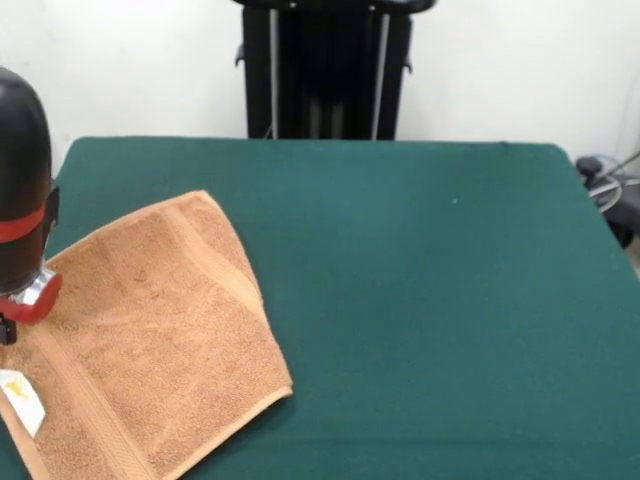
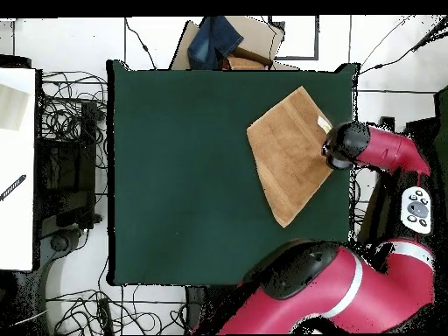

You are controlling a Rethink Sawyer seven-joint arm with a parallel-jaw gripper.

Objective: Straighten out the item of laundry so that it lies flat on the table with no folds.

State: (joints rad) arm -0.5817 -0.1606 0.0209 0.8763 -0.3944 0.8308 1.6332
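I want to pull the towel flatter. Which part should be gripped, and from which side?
Probably the towel edge bearing the white label, approached from above. That edge lies by the table side where the end effector hangs, so reach looks short.

A lab — loose cables point(image 2: 66, 118) sprawl round the table point(image 2: 192, 175).

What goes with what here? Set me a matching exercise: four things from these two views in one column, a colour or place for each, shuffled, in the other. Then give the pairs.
Things:
1. towel
2. table
3. label
4. arm

Descriptions:
A. dark green, carries everything else
B. red and black, reaching over the towel's edge
C. orange-tan, lying at an angle near one table edge
D. white with a yellow mark, at the towel's edge

Pairs: 1-C, 2-A, 3-D, 4-B
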